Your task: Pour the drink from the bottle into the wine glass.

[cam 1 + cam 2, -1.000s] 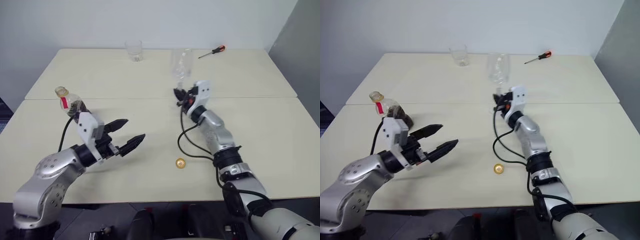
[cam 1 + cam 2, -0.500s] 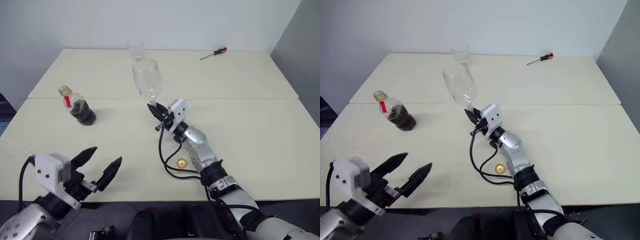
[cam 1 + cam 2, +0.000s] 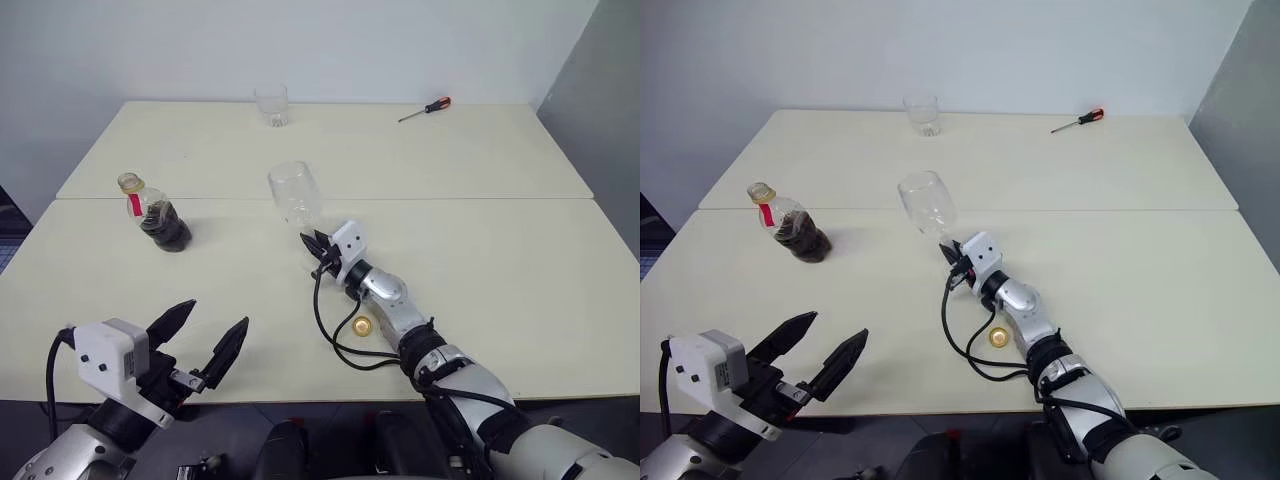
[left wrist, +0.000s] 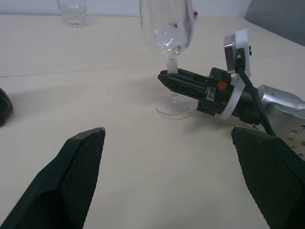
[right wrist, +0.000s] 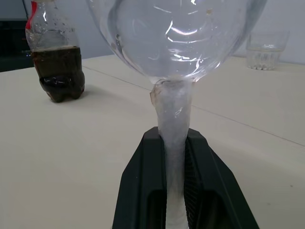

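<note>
The bottle (image 3: 155, 215) stands uncapped at the table's left, with the dark drink (image 5: 58, 71) filling its lower half. The wine glass (image 3: 293, 192) stands upright and empty near the table's middle. Its foot (image 4: 176, 106) is at the table surface. My right gripper (image 3: 318, 250) is shut on the glass's stem (image 5: 173, 119), just above the foot. My left gripper (image 3: 205, 335) hangs open and empty over the front edge, well short of the bottle and to the left of the glass.
A yellow cap (image 3: 362, 326) lies on the table beside my right forearm. A short clear tumbler (image 3: 271, 104) stands at the back edge, and a red-handled screwdriver (image 3: 425, 108) lies at the back right. A seam (image 3: 480, 198) crosses the tabletop.
My right gripper has carried the wine glass left, nearer and down to the table. My left gripper has drawn back, open, from beside the bottle to the front edge.
</note>
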`<state>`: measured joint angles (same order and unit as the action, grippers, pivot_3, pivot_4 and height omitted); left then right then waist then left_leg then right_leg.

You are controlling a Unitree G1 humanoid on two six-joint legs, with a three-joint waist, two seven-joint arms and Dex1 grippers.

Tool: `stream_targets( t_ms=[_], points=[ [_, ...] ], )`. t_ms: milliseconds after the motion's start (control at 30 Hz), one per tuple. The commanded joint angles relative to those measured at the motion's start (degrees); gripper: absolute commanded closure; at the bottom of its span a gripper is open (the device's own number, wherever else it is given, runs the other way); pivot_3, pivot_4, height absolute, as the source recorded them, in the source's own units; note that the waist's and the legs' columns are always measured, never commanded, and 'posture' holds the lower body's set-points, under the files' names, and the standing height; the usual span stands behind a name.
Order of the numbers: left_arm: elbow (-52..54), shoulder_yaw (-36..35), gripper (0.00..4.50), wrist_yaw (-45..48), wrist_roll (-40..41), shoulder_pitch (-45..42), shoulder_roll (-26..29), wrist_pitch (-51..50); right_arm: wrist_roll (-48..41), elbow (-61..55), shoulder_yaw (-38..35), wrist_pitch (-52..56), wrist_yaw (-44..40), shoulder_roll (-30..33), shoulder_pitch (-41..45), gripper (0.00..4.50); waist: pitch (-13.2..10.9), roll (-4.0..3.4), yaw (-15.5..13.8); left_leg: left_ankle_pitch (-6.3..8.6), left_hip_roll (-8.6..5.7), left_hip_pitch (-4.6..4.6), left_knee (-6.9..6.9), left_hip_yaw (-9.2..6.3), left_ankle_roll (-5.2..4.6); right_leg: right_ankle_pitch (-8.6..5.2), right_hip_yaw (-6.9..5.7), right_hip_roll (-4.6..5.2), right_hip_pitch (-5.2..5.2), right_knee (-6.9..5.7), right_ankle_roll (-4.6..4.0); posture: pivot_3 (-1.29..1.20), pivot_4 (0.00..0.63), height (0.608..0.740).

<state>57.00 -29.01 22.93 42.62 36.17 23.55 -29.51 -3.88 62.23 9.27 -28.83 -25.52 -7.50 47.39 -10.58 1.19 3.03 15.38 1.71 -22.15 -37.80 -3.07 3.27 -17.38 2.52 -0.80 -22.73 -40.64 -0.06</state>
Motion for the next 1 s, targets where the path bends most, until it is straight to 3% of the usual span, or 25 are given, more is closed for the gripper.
stream_targets(
  t_ms=[33, 400, 567, 800, 1000],
  points=[
    [1.7, 0.4, 0.0, -0.5, 0.7, -0.3, 0.7, 1.3, 0.0, 3.9, -1.9, 1.7, 1.9, -5.8, 4.9, 4.33, 0.0, -0.01, 0.0, 0.01, 0.0, 0.15, 0.04, 0.0, 0.0, -0.02, 0.0, 0.0, 0.13, 0.03, -0.03, 0.0, 0.15, 0.74],
    [0.3, 0.7, 0.0, 0.0, 0.5, -2.0, 2.0, 1.8, 0.8, 7.2, -4.0, 3.8, 2.9, -5.6, 8.1, 4.33, 0.0, -0.02, 0.0, 0.01, 0.01, 0.39, 0.3, -0.03, 0.0, -0.03, -0.03, -0.02, 0.41, 0.35, -0.05, 0.0, 0.15, 0.74],
    [0.1, 0.8, 0.0, -0.3, 0.8, -3.1, 2.6, 1.3, 1.4, 6.7, -3.8, 3.7, 1.9, -5.4, 7.4, 2.75, -0.1, -0.04, 0.0, 0.01, 0.02, 0.36, 0.33, -0.04, 0.0, -0.03, -0.04, -0.02, 0.39, 0.37, -0.05, 0.0, 0.15, 0.74],
    [-1.6, 1.1, 0.0, -0.4, 1.0, -5.8, 4.0, 0.7, 2.8, 6.4, -3.3, 4.4, 2.1, -4.4, 7.3, 0.18, 0.0, -0.04, 0.1, -0.01, 0.04, 0.39, 0.75, -0.02, 0.02, -0.02, -0.05, -0.02, 0.38, 0.67, -0.05, 0.0, 0.15, 0.74],
    [-3.2, 1.1, 0.0, -0.8, 0.9, -8.4, 4.9, 0.4, 4.0, 6.4, -3.2, 9.0, 1.9, -3.3, 7.5, 0.03, 0.0, -0.04, 0.2, 0.0, 0.09, 0.39, 0.8, -0.02, 0.02, -0.02, -0.05, 0.01, 0.37, 0.69, -0.05, 0.0, 0.15, 0.74]
  ],
)
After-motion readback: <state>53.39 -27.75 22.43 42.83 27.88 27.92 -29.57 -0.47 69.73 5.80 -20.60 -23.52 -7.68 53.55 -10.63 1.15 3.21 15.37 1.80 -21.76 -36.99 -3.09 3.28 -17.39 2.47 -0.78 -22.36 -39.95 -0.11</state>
